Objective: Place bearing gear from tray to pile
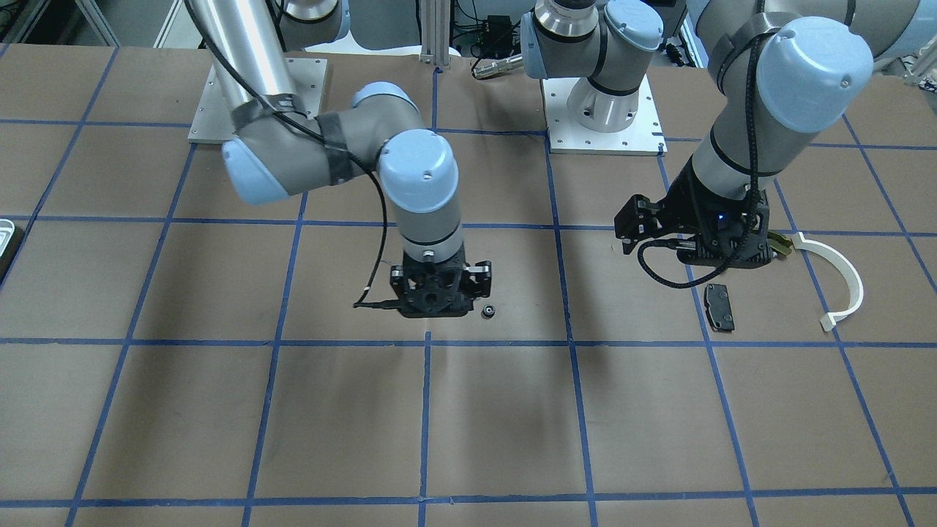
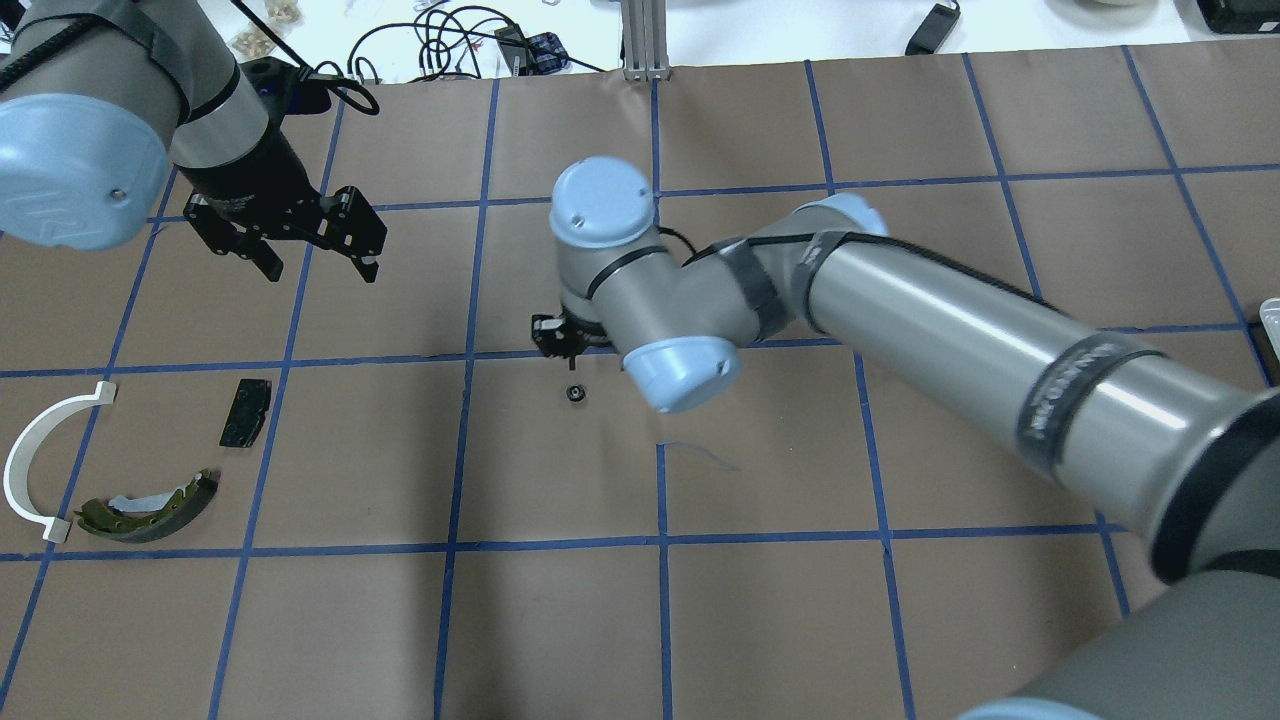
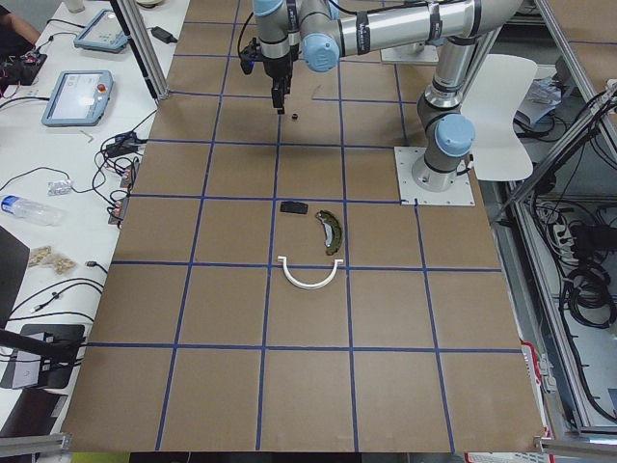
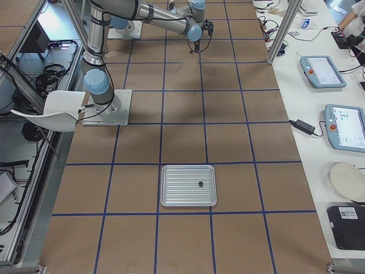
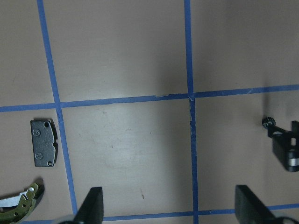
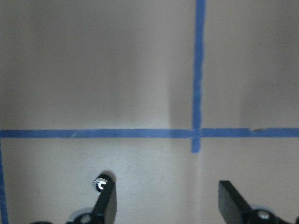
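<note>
A small black bearing gear (image 1: 488,312) lies on the brown table, also seen in the overhead view (image 2: 576,393). My right gripper (image 6: 170,201) hangs just above the table and is open. The gear (image 6: 101,182) sits outside the jaws by one finger (image 6: 108,201), which partly covers it; nothing is between the fingers. My left gripper (image 2: 315,255) hovers open and empty over bare table (image 5: 170,207). The pile is a black brake pad (image 2: 245,411), a brake shoe (image 2: 150,497) and a white arc (image 2: 35,455). A silver tray (image 4: 163,185) holds one small dark part (image 4: 201,184).
The pile lies on my left side, the brake pad (image 1: 719,305) just below the left wrist in the front view. The tray stands far off at the table's right end. Blue tape lines grid the table. Operator desks with tablets and cables run along the far edge.
</note>
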Controlling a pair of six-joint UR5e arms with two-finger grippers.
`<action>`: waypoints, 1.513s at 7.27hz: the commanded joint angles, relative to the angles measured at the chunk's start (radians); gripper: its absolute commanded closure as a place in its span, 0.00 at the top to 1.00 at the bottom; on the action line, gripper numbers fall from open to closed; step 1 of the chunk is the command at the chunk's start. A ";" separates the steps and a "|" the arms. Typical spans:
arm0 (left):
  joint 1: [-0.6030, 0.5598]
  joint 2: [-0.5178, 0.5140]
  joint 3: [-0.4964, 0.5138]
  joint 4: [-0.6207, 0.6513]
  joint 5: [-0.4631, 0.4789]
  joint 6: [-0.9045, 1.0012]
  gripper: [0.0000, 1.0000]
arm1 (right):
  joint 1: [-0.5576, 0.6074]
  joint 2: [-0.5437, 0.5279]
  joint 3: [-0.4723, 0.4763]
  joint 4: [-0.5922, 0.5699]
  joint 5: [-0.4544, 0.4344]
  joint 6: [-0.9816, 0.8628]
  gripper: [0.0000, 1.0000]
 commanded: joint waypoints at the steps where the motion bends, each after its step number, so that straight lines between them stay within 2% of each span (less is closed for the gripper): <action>1: -0.009 -0.022 0.000 0.031 -0.004 -0.026 1.00 | -0.222 -0.148 0.002 0.176 -0.015 -0.206 1.00; 2: -0.029 -0.047 -0.011 0.055 -0.019 -0.070 1.00 | -0.363 -0.173 0.002 0.234 -0.019 -0.305 1.00; 4: -0.165 -0.116 -0.059 0.202 -0.014 -0.199 1.00 | -0.634 -0.187 -0.001 0.232 -0.018 -0.601 1.00; 5: -0.213 -0.160 -0.066 0.254 -0.019 -0.247 1.00 | -0.742 -0.178 -0.004 0.220 -0.012 -0.618 1.00; 6: -0.260 -0.198 -0.068 0.276 -0.019 -0.255 1.00 | -0.825 -0.176 -0.004 0.215 -0.024 -0.621 1.00; 7: -0.296 -0.235 -0.071 0.331 -0.020 -0.275 1.00 | -0.915 -0.163 0.007 0.229 -0.088 -0.683 1.00; 8: -0.310 -0.272 -0.073 0.347 -0.020 -0.281 1.00 | -0.971 -0.112 0.012 0.215 -0.128 -0.824 1.00; 9: -0.317 -0.298 -0.079 0.345 -0.031 -0.279 1.00 | -1.049 -0.057 0.012 0.204 -0.125 -0.980 1.00; 10: -0.330 -0.315 -0.108 0.357 -0.063 -0.279 1.00 | -1.109 0.007 0.006 0.121 -0.127 -1.092 1.00; 11: -0.331 -0.322 -0.141 0.424 -0.068 -0.281 1.00 | -1.126 0.066 0.002 -0.047 -0.160 -1.297 1.00</action>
